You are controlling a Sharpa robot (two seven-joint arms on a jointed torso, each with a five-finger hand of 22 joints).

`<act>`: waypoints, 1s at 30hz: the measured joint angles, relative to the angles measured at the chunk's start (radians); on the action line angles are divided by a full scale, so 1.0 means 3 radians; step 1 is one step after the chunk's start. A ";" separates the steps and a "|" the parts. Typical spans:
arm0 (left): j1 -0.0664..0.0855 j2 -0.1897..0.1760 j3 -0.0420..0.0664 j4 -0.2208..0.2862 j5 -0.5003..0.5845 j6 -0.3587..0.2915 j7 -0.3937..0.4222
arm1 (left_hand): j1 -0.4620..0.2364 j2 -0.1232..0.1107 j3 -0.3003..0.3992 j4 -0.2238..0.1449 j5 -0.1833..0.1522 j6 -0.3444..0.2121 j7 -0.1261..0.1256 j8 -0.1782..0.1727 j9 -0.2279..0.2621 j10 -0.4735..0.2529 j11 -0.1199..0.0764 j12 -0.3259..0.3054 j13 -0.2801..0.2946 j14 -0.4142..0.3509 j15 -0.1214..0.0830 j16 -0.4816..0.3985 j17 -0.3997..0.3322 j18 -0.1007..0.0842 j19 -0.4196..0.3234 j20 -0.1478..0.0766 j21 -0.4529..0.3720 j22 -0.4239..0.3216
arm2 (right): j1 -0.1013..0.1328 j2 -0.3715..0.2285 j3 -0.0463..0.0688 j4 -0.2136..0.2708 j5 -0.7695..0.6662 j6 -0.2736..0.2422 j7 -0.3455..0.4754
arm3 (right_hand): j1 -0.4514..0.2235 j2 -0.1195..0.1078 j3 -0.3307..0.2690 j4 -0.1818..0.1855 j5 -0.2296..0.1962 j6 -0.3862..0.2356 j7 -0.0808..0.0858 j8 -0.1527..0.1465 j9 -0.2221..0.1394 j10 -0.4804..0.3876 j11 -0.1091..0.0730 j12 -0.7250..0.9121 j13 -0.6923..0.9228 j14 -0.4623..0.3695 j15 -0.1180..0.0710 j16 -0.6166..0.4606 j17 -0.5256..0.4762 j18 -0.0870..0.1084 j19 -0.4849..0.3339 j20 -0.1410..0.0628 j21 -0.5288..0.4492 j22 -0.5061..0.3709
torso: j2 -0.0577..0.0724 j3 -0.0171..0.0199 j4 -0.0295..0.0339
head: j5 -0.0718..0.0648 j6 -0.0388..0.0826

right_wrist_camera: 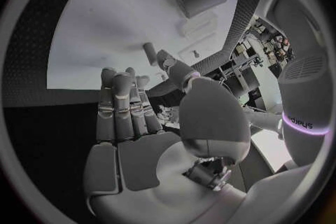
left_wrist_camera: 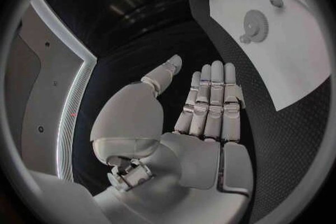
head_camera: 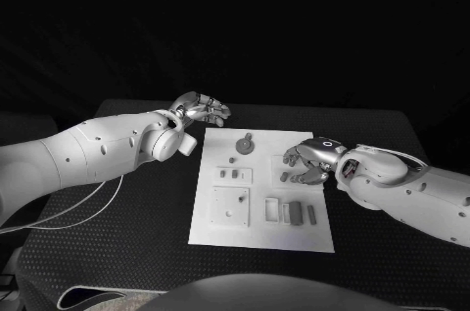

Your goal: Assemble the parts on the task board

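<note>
While its silver fingers lie straight and side by side with the thumb held apart, the left hand grips nothing and hovers over the black table just beyond the far left corner of the flat white rectangular task board; the left wrist view shows the same left hand released, its palm bare. The right hand sits over the right edge of the board, its fingers curled downward near a small grey peg-like part; whether it touches or pinches that part cannot be told, and the right wrist view shows the hand with fingers extended and the thumb arched over a short grey cylinder on the white plate. On the board, a round grey gear-shaped part with a small knob lies near the far edge, two small grey pieces lie left of centre, a white square plate with holes sits toward the near left, and a row of two white open frames and two grey cylinders lies toward the near right.
</note>
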 measured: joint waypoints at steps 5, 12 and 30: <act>0.0000 -0.0002 0.0000 -0.0001 0.0001 0.0000 0.0000 | 0.0000 0.0000 0.0000 0.0000 0.0000 0.0000 0.0000 0.0000 0.0000 0.0000 0.0000 0.0000 0.0000 0.0000 0.0000 -0.0013 0.0003 0.0000 0.0000 0.0000 0.0000 0.0000 | -0.0030 0.0041 -0.0016 -0.0020 -0.0084 0.0042 -0.0032 | 0.0000 0.0000 0.0000 0.0000 0.0000 0.0027 -0.0027 0.0001 0.0004 0.0026 -0.0026 0.0000 0.0000 0.0000 0.0000 0.0000 0.0005 0.0019 0.0000 0.0000 0.0000 0.0000 | 0.0000 -0.0005 -0.0001 | 0.0001 -0.0008; -0.0001 0.0001 0.0000 -0.0001 0.0002 0.0006 0.0001 | 0.0000 0.0000 -0.0009 -0.0010 0.0000 0.0000 0.0000 0.0000 0.0000 0.0000 0.0000 0.0000 0.0000 0.0000 0.0000 -0.0013 0.0008 0.0000 0.0000 0.0000 0.0000 -0.0003 | -0.0071 0.0115 -0.0024 -0.0020 -0.0182 0.0058 -0.0051 | 0.0077 0.0159 -0.0015 -0.0016 0.0000 0.0213 -0.0060 0.0129 0.0057 0.0258 -0.0100 0.0131 0.0040 0.0055 -0.0052 0.0015 0.0010 0.0044 0.0012 -0.0011 0.0001 0.0000 | 0.0000 -0.0005 0.0000 | 0.0004 -0.0017; 0.0000 -0.0007 0.0000 0.0002 0.0003 0.0023 -0.0005 | 0.0000 0.0000 -0.0009 -0.0010 0.0000 0.0000 0.0000 0.0000 -0.0003 0.0000 0.0000 0.0000 0.0000 0.0000 0.0000 -0.0026 0.0015 0.0000 0.0000 0.0000 0.0000 -0.0007 | -0.0085 0.0169 -0.0022 -0.0036 -0.0299 0.0046 -0.0103 | -0.0014 0.0522 -0.0033 -0.0041 0.0000 0.0375 -0.0134 0.0195 0.0093 0.0419 -0.0179 0.0197 0.0109 0.0133 -0.0119 0.0015 0.0009 0.0047 0.0051 -0.0048 0.0017 0.0001 | 0.0000 -0.0007 -0.0002 | 0.0014 -0.0033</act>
